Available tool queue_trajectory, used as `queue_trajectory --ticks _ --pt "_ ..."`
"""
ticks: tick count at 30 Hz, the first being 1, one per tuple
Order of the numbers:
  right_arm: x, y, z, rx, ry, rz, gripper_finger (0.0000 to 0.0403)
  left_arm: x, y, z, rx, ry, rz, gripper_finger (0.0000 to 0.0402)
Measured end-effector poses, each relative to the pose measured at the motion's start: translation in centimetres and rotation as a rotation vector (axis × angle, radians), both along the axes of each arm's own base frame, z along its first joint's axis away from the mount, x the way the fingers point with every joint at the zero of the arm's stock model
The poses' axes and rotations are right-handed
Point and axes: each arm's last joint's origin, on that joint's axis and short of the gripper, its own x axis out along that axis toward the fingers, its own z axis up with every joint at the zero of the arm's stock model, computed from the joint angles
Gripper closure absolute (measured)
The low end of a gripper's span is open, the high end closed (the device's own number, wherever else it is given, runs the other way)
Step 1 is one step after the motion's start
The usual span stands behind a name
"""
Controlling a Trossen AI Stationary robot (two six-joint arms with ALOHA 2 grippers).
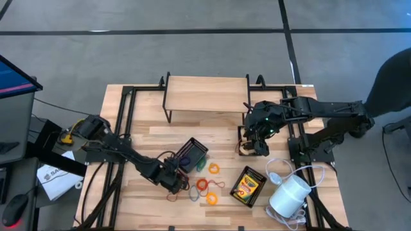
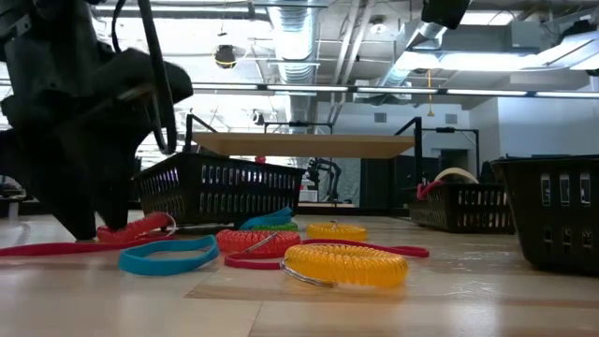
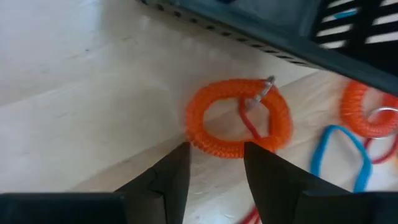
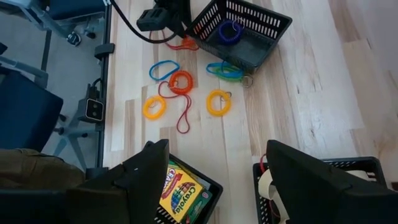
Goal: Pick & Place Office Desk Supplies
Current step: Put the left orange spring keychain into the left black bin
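Left pincer [image 3: 214, 165]: low over desk [image 3: 81, 93], fingers part-open straddling rim of orange coil loop [image 3: 238, 118], not gripped.
Orange coil loop: flat beside mesh tray [image 3: 261, 31].
Right pincer [image 4: 214, 180]: raised, wide open, empty.

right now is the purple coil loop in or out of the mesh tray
In. The purple coil loop lies inside the black mesh tray, seen through its open top.

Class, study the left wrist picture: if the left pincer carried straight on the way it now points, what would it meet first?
Most likely the orange coiled loop on the wooden table, lying just ahead of the open left pincer. Beyond it stands the black mesh tray. How far ahead the loop lies is hard to judge.
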Motion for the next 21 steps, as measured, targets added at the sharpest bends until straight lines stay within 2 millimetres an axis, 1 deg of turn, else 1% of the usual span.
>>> queue_trajectory --ticks 2,4,6,7,8,9,13,17,19,21 --pt "0.0 0.0 0.0 0.002 0.002 -0.003 0.0137 0.0 -0.1 -0.5 0.002 0.021 -0.004 0.0262" --pt "0.0 0.0 0.0 0.004 0.004 -0.005 0.0137 -0.1 -0.2 -0.6 0.005 0.024 -0.009 0.0285" --pt "0.0 0.0 0.0 0.004 0.004 -0.005 0.0137 -0.2 -0.2 -0.1 0.025 -0.003 -0.004 0.0339" --pt "0.0 0.0 0.0 0.004 0.004 -0.005 0.0137 0.0 -0.4 0.4 0.038 -0.047 -0.008 0.0368" --pt "0.0 0.0 0.0 0.004 0.004 -0.005 0.0137 -0.1 -0.3 0.9 0.049 -0.074 -0.009 0.0383" --pt "0.0 0.0 0.0 0.004 0.004 -0.005 0.0137 -0.2 -0.2 1.8 0.059 -0.109 0.002 0.0387" --pt "0.0 0.0 0.0 0.003 0.005 -0.004 0.0137 -0.2 0.4 6.0 0.068 -0.345 0.049 0.0397" --pt "0.0 0.0 0.0 0.0 0.006 -0.001 0.0137 -1.0 1.2 10.7 0.066 -0.573 0.055 0.0399" --pt "0.0 0.0 0.0 0.0 0.005 -0.001 0.0137 -1.4 1.8 12.3 0.089 -0.647 0.063 0.0399" --pt "0.0 0.0 0.0 0.0 0.004 0.0 0.0137 -1.8 2.5 13.2 0.127 -0.67 0.07 0.04"
